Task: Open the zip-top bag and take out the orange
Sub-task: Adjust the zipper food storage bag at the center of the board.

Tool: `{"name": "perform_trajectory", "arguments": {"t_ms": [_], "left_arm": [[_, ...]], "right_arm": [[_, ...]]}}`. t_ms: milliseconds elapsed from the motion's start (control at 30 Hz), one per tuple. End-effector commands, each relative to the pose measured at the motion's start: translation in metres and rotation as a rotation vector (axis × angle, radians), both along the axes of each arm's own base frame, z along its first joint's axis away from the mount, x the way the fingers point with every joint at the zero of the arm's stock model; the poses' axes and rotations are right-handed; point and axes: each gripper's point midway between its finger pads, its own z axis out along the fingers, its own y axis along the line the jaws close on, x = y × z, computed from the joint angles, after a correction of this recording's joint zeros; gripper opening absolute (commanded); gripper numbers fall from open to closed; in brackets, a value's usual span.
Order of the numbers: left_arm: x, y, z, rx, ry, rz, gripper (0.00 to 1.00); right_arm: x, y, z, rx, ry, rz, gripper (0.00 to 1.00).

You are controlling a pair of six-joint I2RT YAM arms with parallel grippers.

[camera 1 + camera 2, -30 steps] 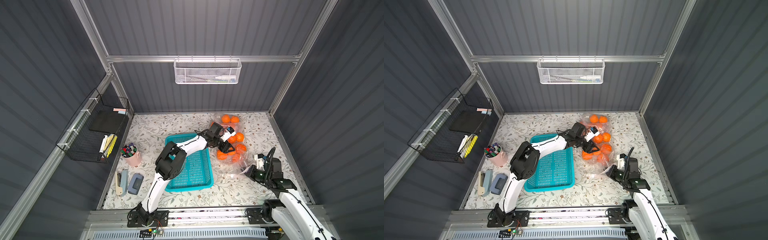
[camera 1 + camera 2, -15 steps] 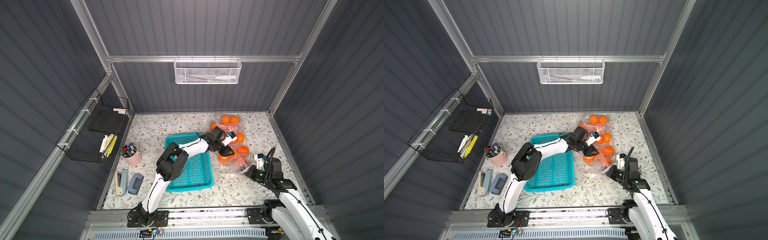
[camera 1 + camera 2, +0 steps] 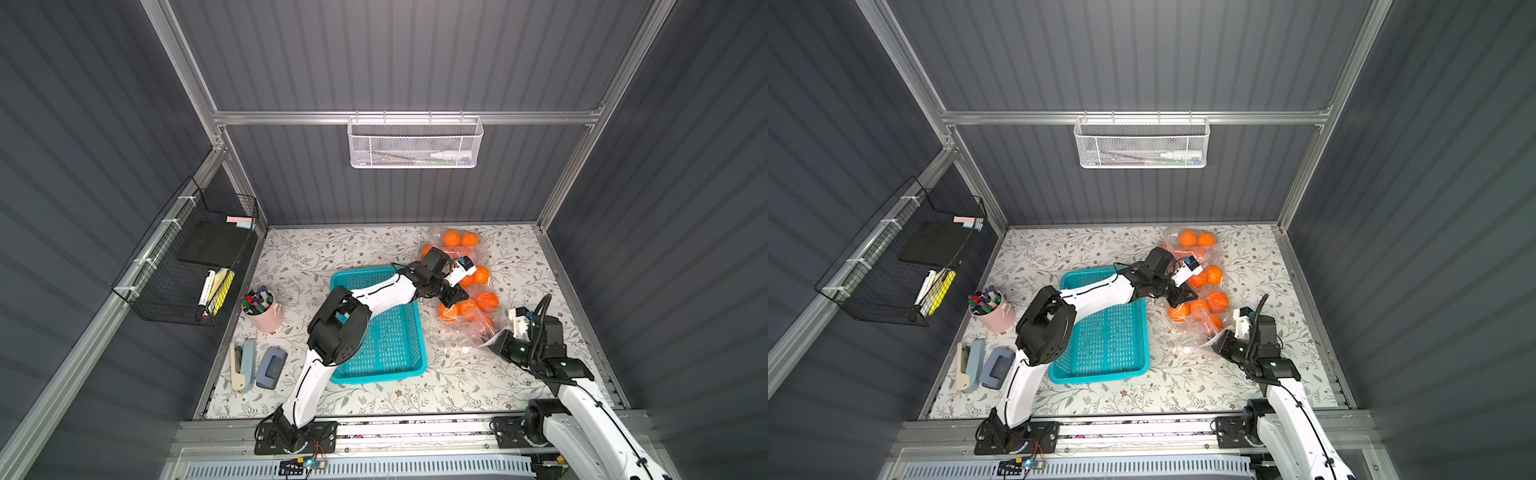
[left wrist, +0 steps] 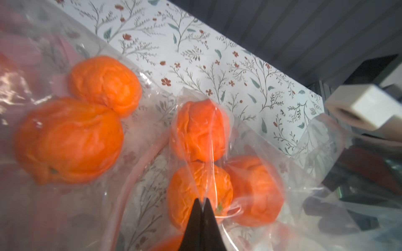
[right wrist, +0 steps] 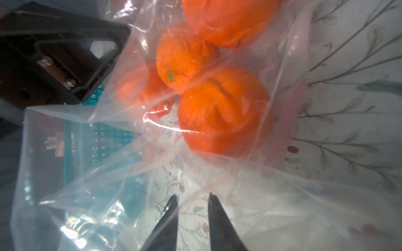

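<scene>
Left gripper (image 4: 202,203) has closed, now pinching zip-top bag (image 3: 468,332) film over the oranges (image 4: 67,139) | right gripper (image 5: 192,201) is at bag's near corner, fingers slightly apart | oranges inside bag beside teal basket (image 3: 376,375)

Robot test cell, lab-type setup, not a lived-in room. The booth is closed in by grey ribbed wall panels (image 3: 374,62) on an aluminium frame (image 3: 405,117). A white left arm (image 3: 311,382) and right arm (image 3: 582,407) are bolted to a rail (image 3: 415,428) at the front edge. The floral tabletop (image 3: 457,395) is dressed like a desk:
- pink cup of markers (image 3: 266,316)
- stapler (image 3: 243,365)
- hole punch (image 3: 272,368)

A black wire rack (image 3: 174,286) hangs on the side wall, a white mesh basket (image 3: 415,143) on the back.
</scene>
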Motion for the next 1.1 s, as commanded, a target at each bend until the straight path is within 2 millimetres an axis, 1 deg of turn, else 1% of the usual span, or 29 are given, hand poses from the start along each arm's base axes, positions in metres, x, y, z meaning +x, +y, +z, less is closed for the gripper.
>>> {"name": "perform_trajectory", "arguments": {"t_ms": [0, 100, 200, 267, 367, 500, 667, 767, 833, 900, 967, 1067], "left_arm": [[-0.003, 0.0, 0.067, -0.094, -0.089, 0.01, 0.0], [-0.005, 0.003, 0.079, -0.109, -0.102, 0.015, 0.0], [-0.007, 0.004, 0.085, -0.111, -0.101, 0.016, 0.0], [-0.01, 0.005, 0.094, -0.122, -0.103, 0.006, 0.0], [-0.012, 0.005, 0.098, -0.129, -0.108, 0.002, 0.0], [-0.009, 0.006, 0.086, -0.103, -0.094, 0.025, 0.0], [0.001, 0.011, 0.058, -0.035, -0.073, 0.089, 0.0], [0.0, 0.012, 0.043, -0.015, -0.049, 0.088, 0.0], [-0.001, 0.012, 0.034, -0.008, -0.02, 0.09, 0.0], [0.002, 0.011, 0.029, -0.004, -0.018, 0.104, 0.0], [0.005, 0.011, 0.025, 0.0, -0.019, 0.111, 0.0], [0.006, 0.009, 0.03, -0.017, -0.028, 0.114, 0.0]], "right_arm": [[0.0, 0.0, -0.002, -0.016, -0.025, 0.011, 0.28], [0.001, 0.001, 0.0, -0.012, -0.045, 0.017, 0.28], [0.004, 0.002, 0.004, -0.006, -0.083, 0.025, 0.28], [0.008, 0.002, 0.007, -0.006, -0.129, 0.018, 0.28], [0.016, 0.0, 0.014, 0.003, -0.191, -0.004, 0.29], [0.025, -0.004, 0.02, 0.014, -0.235, -0.049, 0.3], [0.031, -0.002, 0.023, 0.046, -0.262, -0.057, 0.31], [0.033, -0.004, 0.013, 0.078, -0.206, -0.107, 0.3], [0.033, -0.005, 0.004, 0.073, -0.153, -0.117, 0.27], [0.033, -0.006, -0.005, 0.071, -0.088, -0.127, 0.24], [0.031, -0.006, -0.02, 0.075, -0.004, -0.148, 0.21], [0.027, -0.002, -0.04, 0.081, 0.105, -0.128, 0.19]]}}
